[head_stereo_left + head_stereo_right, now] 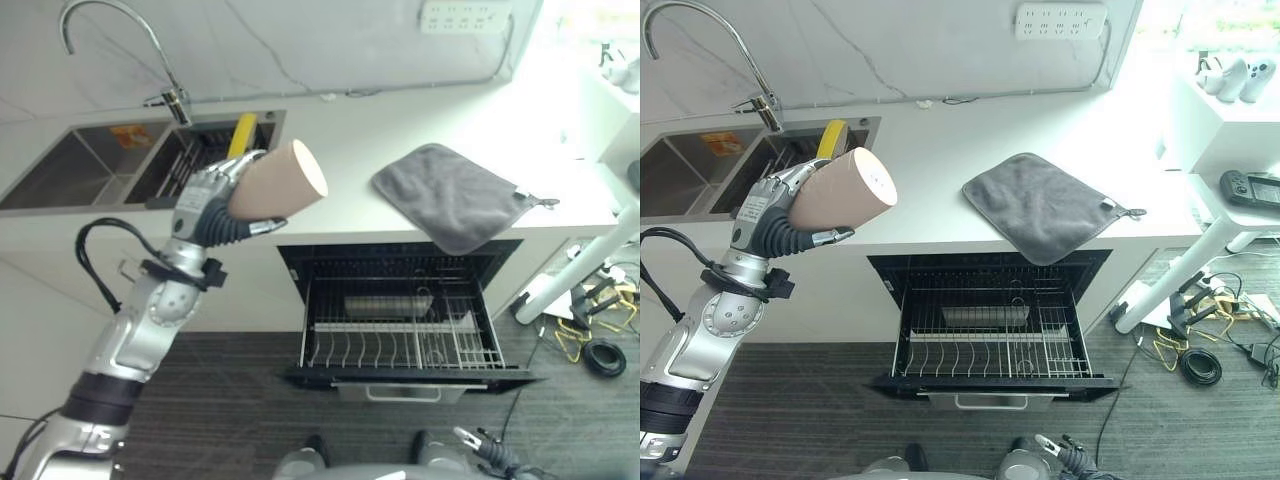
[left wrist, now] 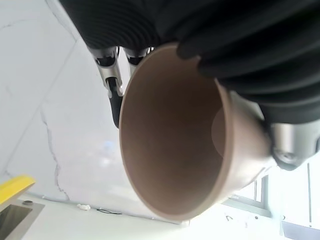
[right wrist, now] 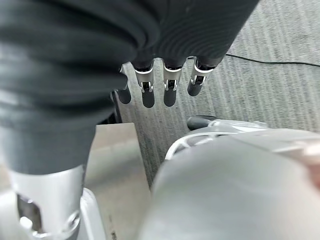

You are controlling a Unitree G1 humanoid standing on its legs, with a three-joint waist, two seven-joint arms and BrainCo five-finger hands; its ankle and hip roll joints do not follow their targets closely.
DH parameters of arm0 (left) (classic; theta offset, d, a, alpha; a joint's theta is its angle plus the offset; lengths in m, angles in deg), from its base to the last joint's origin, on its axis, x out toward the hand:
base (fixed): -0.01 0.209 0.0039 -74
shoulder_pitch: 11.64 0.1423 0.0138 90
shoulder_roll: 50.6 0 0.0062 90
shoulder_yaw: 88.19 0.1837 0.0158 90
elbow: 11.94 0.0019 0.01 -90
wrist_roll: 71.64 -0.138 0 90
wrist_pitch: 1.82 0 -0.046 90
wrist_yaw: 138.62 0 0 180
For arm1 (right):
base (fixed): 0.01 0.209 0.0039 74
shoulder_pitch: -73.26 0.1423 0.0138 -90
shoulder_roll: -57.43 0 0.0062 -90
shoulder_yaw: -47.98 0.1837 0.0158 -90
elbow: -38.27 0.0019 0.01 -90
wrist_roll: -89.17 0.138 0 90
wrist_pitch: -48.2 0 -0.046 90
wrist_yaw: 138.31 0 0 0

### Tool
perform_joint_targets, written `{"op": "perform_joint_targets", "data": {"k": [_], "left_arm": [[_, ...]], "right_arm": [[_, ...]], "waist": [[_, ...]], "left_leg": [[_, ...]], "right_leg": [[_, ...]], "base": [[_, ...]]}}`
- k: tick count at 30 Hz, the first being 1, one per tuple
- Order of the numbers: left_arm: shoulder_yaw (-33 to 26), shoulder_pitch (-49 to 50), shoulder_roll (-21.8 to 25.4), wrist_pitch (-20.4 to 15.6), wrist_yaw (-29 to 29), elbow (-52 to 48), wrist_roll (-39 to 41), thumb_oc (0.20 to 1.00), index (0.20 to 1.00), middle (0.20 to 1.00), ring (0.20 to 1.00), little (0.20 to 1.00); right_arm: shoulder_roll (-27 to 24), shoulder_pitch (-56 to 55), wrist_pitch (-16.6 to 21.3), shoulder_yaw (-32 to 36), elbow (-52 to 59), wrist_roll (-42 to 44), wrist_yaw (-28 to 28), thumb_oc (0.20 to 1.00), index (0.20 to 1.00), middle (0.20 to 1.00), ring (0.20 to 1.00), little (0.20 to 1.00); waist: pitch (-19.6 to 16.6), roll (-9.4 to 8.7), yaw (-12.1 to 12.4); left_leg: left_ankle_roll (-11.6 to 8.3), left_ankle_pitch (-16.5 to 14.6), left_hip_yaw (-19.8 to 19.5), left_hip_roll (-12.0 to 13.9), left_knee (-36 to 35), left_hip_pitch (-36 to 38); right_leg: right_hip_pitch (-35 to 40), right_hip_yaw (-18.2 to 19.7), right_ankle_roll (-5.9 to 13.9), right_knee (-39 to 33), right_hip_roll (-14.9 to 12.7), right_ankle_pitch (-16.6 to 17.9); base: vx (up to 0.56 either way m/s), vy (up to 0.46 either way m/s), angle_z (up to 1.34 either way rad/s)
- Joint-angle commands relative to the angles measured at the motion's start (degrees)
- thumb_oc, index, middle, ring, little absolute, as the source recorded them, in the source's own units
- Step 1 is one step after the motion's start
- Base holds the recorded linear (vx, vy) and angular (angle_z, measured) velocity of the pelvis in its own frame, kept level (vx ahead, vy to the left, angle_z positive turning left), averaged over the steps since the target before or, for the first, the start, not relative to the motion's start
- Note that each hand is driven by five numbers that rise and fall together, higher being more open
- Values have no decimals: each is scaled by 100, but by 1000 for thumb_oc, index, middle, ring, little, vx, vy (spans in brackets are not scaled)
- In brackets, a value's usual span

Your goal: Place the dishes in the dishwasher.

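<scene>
A tan cup (image 1: 280,182) lies on its side in my left hand (image 1: 205,205), whose fingers and thumb are curled round it, base pointing right. The hand holds it in the air over the counter's front edge, just right of the sink. In the left wrist view the cup's (image 2: 175,135) empty inside faces the camera. Below the counter the dishwasher's drawer is pulled out, and its wire rack (image 1: 400,345) sits down and to the right of the cup. A metal dish (image 1: 385,305) lies at the rack's back. My right hand (image 3: 170,85) hangs with relaxed fingers over the floor.
A grey cloth (image 1: 455,195) lies on the white counter (image 1: 340,140) above the dishwasher, overhanging the edge. The double sink (image 1: 90,165) with a curved tap (image 1: 110,20) is at the left, with a yellow item (image 1: 241,135) in its right basin. Cables (image 1: 590,340) lie on the floor at right.
</scene>
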Motion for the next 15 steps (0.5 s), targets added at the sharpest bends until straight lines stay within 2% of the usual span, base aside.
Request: {"op": "perform_joint_targets", "data": {"k": [1,4,5,8,11,12,14,15], "left_arm": [[-190,-124,84,-186,-133,-82,510,200,200,200,200,200],[-239,1,-75,-64,-34,-48,1168,200,200,200,200,200],[-264,73,-224,-10,-4,-7,1480,200,200,200,200,200],[-433,372,-479,-52,70,-5,2060,200,200,200,200,200],[-596,684,-910,-117,346,75,3462,200,200,200,200,200],[-605,785,-1194,-187,383,172,3955,200,200,200,200,200],[-575,861,-1449,-347,429,287,4448,200,200,200,200,200],[-556,905,-1608,-445,420,332,4749,200,200,200,200,200]], "right_arm": [[-38,111,123,368,24,1020,-471,1000,1000,1000,1000,1000],[-144,-34,356,914,192,1618,-906,1000,1000,1000,1000,1000],[-256,-125,657,1153,426,1275,-1138,1000,1000,1000,1000,1000],[-449,-354,951,1229,1467,233,-1488,1000,1000,1000,1000,1000],[-495,-662,1381,1596,2206,551,-1718,1000,1000,1000,1000,1000],[-465,-808,1701,1807,2498,798,-1751,1000,1000,1000,1000,1000],[-404,-933,2431,2046,3059,1363,-1542,1000,1000,1000,1000,1000],[-385,-1010,2804,2163,3517,1136,-1706,1000,1000,1000,1000,1000]], "waist": [[22,-191,-22],[24,-236,-101],[27,-263,-158],[65,-332,-265],[98,-456,-383],[91,-507,-452],[68,-548,-538],[57,-559,-607]], "left_leg": [[-117,-125,-125,350,498,-264],[-112,-137,-17,378,495,-219],[-115,-145,41,398,498,-192],[-95,-182,125,395,553,-175],[-66,-235,245,405,627,-167],[-54,-247,307,409,630,-135],[-45,-265,378,409,639,-82],[-34,-272,416,406,638,-50]], "right_leg": [[243,16,386,-119,-291,-10],[255,26,399,-151,-283,26],[265,46,391,-168,-274,37],[262,106,376,-188,-268,67],[213,205,401,-171,-253,84],[205,264,410,-182,-234,97],[199,377,415,-200,-201,119],[194,436,413,-205,-188,128]], "base": [[-26,-5,-3],[-45,-9,-11],[-64,-5,-23],[-97,4,-18],[-126,-23,-33],[-75,-19,-28],[-40,-5,-22],[-25,19,-31]]}}
